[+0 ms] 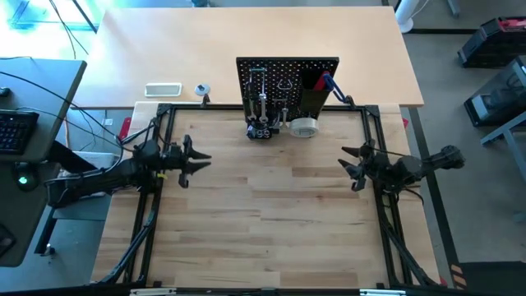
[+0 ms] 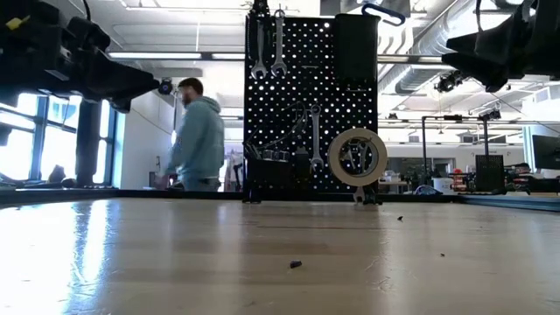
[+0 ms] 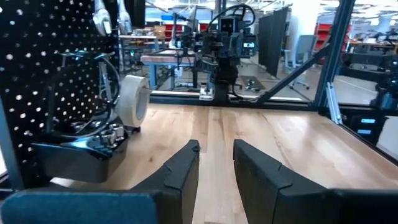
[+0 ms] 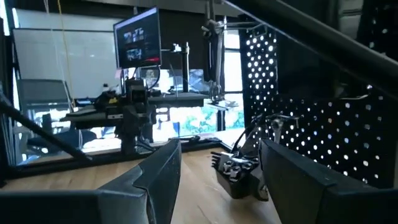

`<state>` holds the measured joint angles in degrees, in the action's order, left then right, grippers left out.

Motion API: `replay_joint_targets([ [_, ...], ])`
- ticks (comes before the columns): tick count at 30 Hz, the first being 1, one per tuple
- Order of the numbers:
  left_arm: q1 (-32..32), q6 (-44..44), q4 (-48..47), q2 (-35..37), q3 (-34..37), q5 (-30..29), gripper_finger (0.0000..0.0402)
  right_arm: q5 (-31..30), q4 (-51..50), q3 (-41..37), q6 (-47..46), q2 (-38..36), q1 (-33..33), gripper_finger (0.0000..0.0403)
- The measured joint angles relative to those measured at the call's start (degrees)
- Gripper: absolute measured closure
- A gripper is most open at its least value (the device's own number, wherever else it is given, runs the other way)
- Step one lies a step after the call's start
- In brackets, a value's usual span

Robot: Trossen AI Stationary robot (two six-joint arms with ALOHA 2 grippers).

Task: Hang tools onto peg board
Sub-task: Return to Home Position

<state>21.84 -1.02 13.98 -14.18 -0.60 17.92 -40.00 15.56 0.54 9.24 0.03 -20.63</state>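
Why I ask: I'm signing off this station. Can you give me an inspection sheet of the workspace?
Surface: wooden table, no tool lying on it.
Job's things: peg board upright at the far edge; wrenches and tape roll hang on it; black bin on its face.
Clutter: a few dark specks on the wood.
Grippers: left gripper open, at the table's left, holding nothing; right gripper open, at its right, holding nothing.
Cables: black cables trail from the arms toward the near edge.
Surroundings: white tray on the pale table behind the board; a person stands beyond.
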Motion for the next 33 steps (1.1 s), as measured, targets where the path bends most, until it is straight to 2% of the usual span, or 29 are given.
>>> replay_joint_targets([
  [14,2.8,-0.3,-7.3,6.2,-0.1,3.8,0.0320,-2.1,-2.2,0.0,1.2,0.0,0.0,0.0193],
  [18,2.8,-1.5,-9.7,6.6,-0.1,3.9,0.0320,-3.7,-2.2,0.0,1.1,0.0,0.0,0.0193],
  [24,2.8,-3.8,-10.5,6.5,-0.1,3.8,0.0320,-9.3,-2.8,0.0,3.7,0.1,0.0,0.0193],
  [33,2.8,-9.4,-10.6,6.5,-0.1,3.8,0.0320,-9.4,-2.9,0.0,6.2,0.2,0.0,0.0193],
])
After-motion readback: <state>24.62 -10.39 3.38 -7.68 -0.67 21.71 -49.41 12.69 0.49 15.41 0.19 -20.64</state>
